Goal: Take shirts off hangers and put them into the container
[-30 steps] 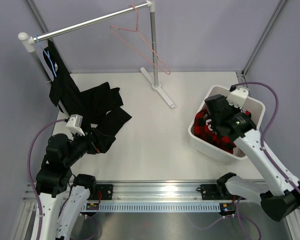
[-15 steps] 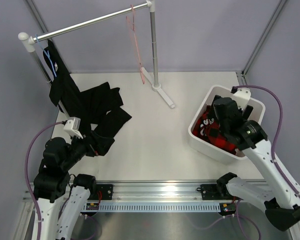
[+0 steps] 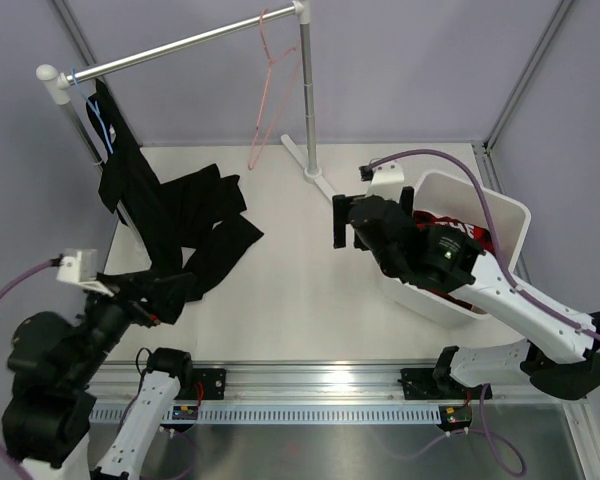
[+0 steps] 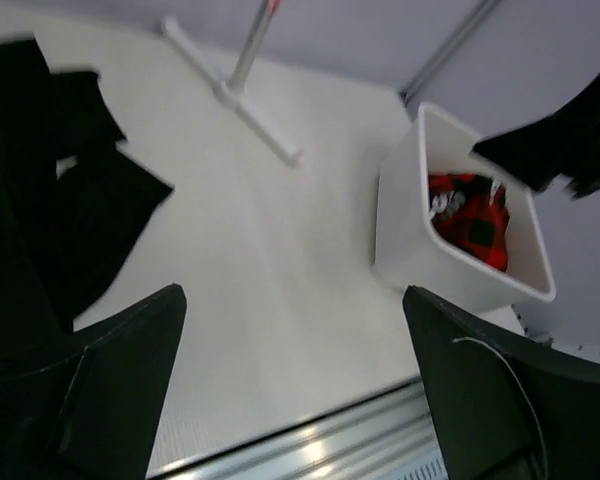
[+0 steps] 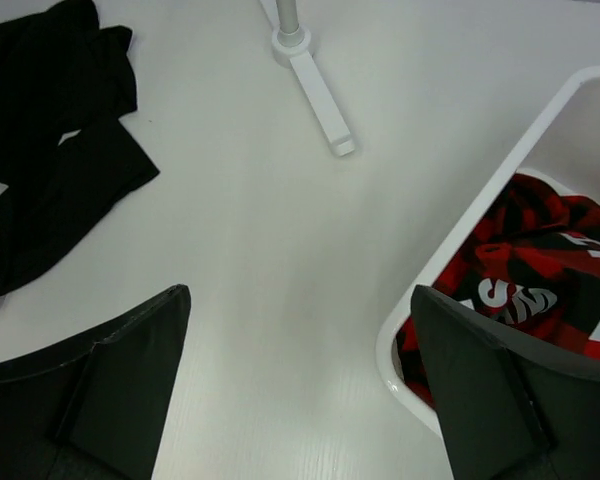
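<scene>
The black shirt [image 3: 180, 215] hangs from the blue hanger [image 3: 102, 125] at the left end of the silver rail [image 3: 180, 45]. It is long. It runs from the far left corner down onto the table [image 3: 300, 270] and then slants toward the middle. Its lower part lies bunched on the table in dark folds.

The left hand [image 4: 292, 300] is up in the air by the near end of that shirt. Its two fingers are spread wide, and nothing is held between them. The black cloth is off to the hand's left side.

The red and black shirt [image 5: 540, 280] lies crumpled in the white basket [image 3: 480, 190] on the right side of the table. White letters show on it. The basket sits crooked to the table's edge.

The right hand [image 5: 300, 300] hangs over the table just left of the basket, outside it. Its fingers are wide apart too and hold nothing. The red shirt is to that hand's right, down inside the basket.

The pink hanger [image 3: 270, 90] is bare. It hangs near the right end of the rail, with its wide end swung to the left.
</scene>
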